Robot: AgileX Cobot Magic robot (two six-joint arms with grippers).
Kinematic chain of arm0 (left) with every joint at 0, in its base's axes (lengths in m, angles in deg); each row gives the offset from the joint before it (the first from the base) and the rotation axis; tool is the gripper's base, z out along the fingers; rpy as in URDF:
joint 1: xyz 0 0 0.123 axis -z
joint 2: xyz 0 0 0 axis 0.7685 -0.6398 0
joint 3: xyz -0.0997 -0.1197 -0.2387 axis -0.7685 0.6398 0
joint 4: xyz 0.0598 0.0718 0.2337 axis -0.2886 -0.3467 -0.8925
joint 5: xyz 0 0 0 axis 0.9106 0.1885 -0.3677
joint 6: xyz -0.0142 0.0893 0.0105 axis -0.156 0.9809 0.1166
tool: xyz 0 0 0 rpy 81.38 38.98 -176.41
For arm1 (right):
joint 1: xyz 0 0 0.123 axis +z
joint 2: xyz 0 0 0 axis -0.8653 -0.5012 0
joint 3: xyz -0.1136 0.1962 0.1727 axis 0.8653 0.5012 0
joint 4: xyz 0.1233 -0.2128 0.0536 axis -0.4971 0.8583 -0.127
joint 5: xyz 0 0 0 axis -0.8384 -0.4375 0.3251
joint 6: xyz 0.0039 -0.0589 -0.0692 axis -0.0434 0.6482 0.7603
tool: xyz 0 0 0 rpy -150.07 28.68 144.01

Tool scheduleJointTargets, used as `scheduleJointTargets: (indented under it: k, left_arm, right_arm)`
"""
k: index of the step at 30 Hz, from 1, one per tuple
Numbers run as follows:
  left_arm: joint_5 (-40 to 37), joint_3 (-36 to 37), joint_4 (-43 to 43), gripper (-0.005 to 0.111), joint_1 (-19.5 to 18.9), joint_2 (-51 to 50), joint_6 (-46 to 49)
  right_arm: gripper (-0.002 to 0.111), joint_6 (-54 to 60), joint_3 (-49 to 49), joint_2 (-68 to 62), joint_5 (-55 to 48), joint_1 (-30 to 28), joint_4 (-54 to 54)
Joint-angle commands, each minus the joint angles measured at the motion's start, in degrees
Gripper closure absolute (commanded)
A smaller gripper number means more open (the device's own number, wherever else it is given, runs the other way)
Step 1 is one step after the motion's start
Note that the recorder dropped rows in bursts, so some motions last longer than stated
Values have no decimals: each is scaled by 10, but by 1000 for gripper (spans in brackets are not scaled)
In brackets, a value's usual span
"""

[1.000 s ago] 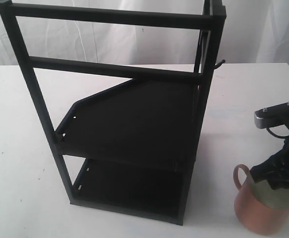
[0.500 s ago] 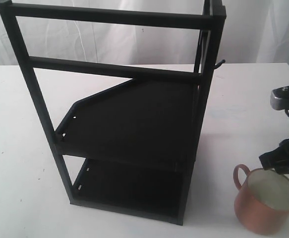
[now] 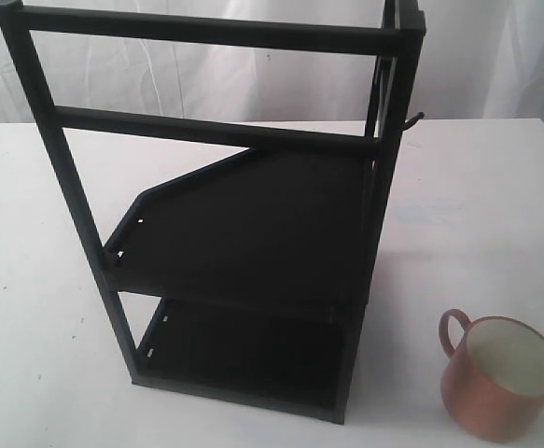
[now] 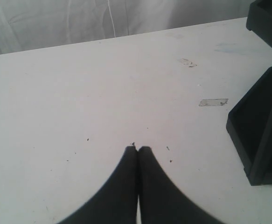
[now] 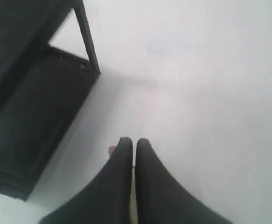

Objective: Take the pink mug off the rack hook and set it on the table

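Mug (image 3: 500,376) upright on table (image 3: 477,205), right of rack (image 3: 244,233), off hook (image 3: 413,119). Left claw (image 4: 138,148) and right claw (image 5: 130,140) clenched, empty.

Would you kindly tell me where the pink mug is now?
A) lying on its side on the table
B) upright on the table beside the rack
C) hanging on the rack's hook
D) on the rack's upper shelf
B: the pink mug stands upright on the table near the rack, and the hook is bare.
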Motion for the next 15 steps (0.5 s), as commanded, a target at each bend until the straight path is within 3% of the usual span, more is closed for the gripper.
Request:
scheduleJointTargets:
  k: [1, 15]
  left_arm:
    - [1, 3, 5, 107, -2, 3, -1]
    - [1, 3, 5, 107, -2, 3, -1]
  right_arm:
    - [108, 37, -2, 112, 13, -3, -54]
    - [108, -4, -2, 328, -30, -3, -146]
